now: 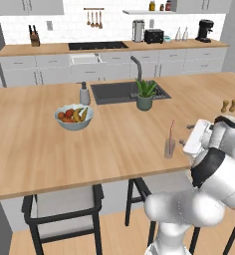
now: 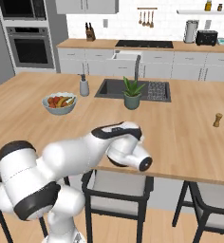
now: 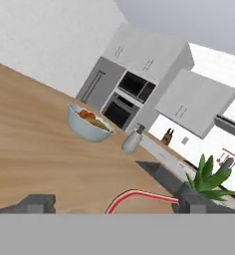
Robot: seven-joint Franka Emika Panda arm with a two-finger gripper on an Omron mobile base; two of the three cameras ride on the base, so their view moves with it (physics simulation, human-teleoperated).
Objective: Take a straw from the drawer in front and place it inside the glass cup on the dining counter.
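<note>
Straw (image 1: pixel 171 130) stands in glass cup (image 1: pixel 169 148) on dining counter (image 1: pixel 35 149), near front edge. Gripper (image 3: pixel 112 203) just beside cup, fingers (image 3: pixel 37 203) wide apart, holds nothing. Fruit bowl (image 1: pixel 73 117) well apart. Potted plant (image 1: pixel 145 94) by sink (image 1: pixel 117 92).

A white tiled wall (image 1: pixel 64 27) runs behind grey cabinets (image 1: pixel 35 69) topped by a wood counter with a black cooktop (image 1: pixel 97 46), toaster (image 1: pixel 154 36) and coffee maker (image 1: pixel 204 31). A built-in oven (image 2: pixel 30 46) stands at the left. Black stools (image 1: pixel 64 211) rest on the wood floor (image 1: pixel 114 239).
</note>
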